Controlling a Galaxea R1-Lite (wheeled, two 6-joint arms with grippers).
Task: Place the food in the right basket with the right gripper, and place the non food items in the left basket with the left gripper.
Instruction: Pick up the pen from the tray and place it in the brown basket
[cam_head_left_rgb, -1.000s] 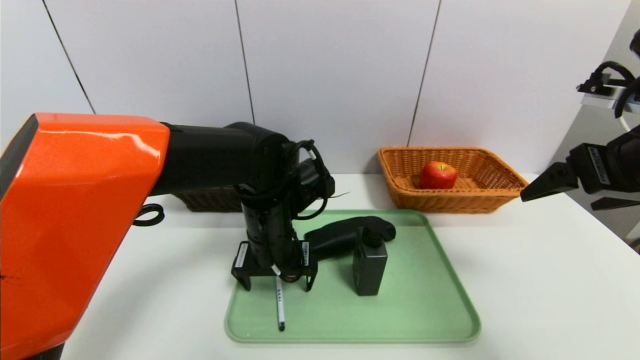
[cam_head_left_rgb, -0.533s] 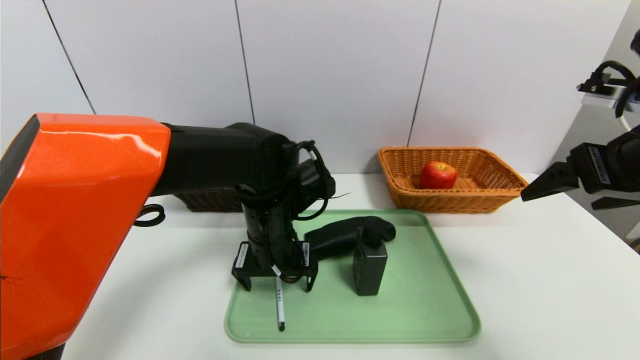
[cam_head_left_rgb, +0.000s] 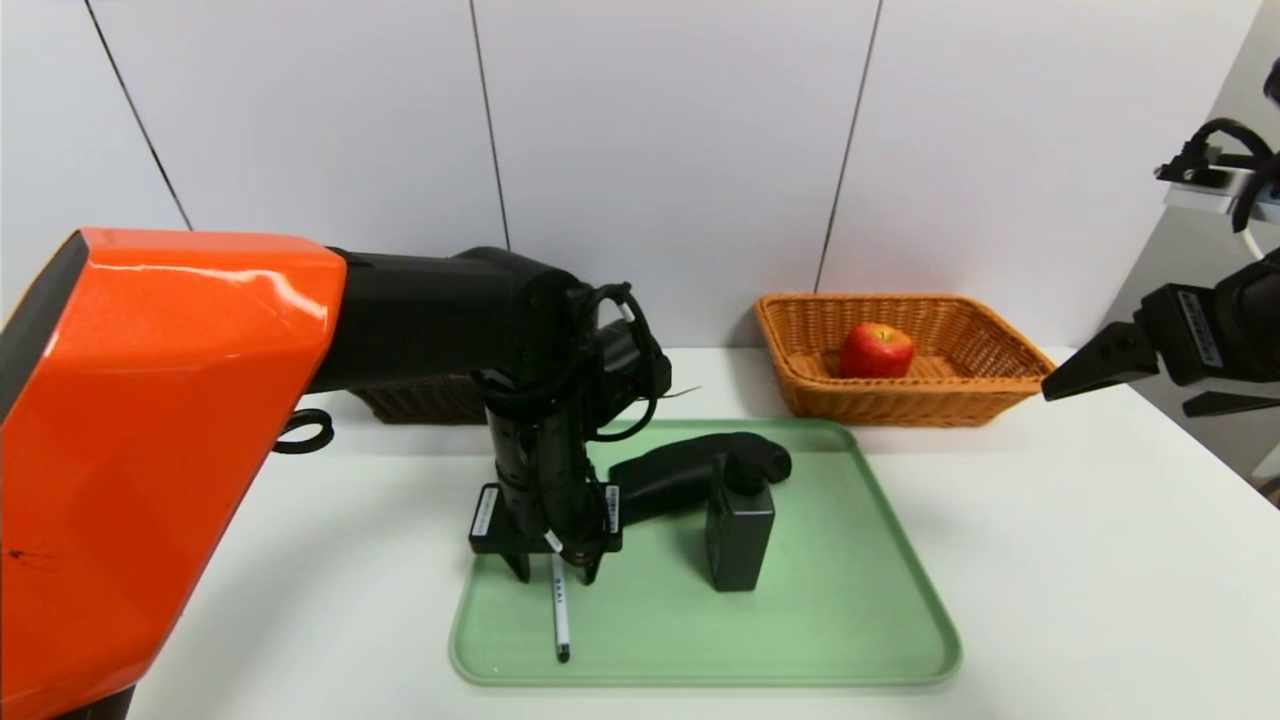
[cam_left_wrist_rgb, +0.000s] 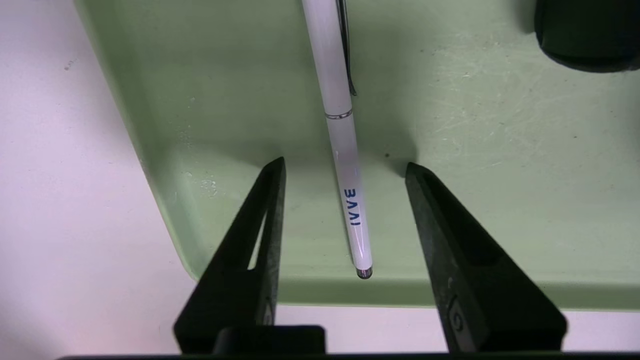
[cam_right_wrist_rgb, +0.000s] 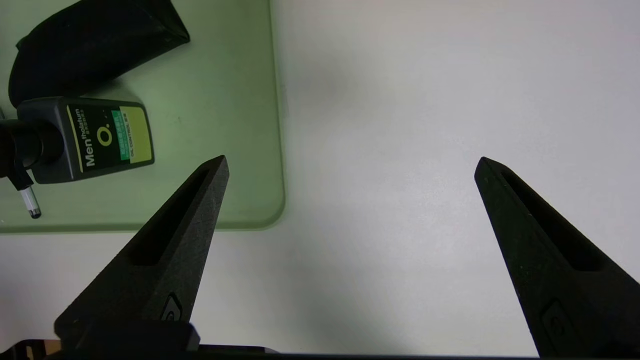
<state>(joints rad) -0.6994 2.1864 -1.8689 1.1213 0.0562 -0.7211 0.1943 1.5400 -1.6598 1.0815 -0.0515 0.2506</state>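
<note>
A white table stands against pale wall panels, with a green tray (cam_head_left_rgb: 850, 600) at lower centre. The left gripper (cam_head_left_rgb: 552, 572) points straight down over the white pen (cam_head_left_rgb: 561, 620), jaws partly drawn in on either side of the barrel but not touching it, nothing held; straddling it like that suits a pinch across its width. The black bottle (cam_head_left_rgb: 740, 535) and pouch (cam_head_left_rgb: 690, 470) wait just beside. The apple (cam_head_left_rgb: 876, 350) already sits in the orange-tan basket (cam_head_left_rgb: 960, 400), upper right. The right gripper (cam_right_wrist_rgb: 350, 165) hangs wide open and empty at right, apparently parked. The brown basket (cam_head_left_rgb: 420, 400) peeks out behind the left arm.
</note>
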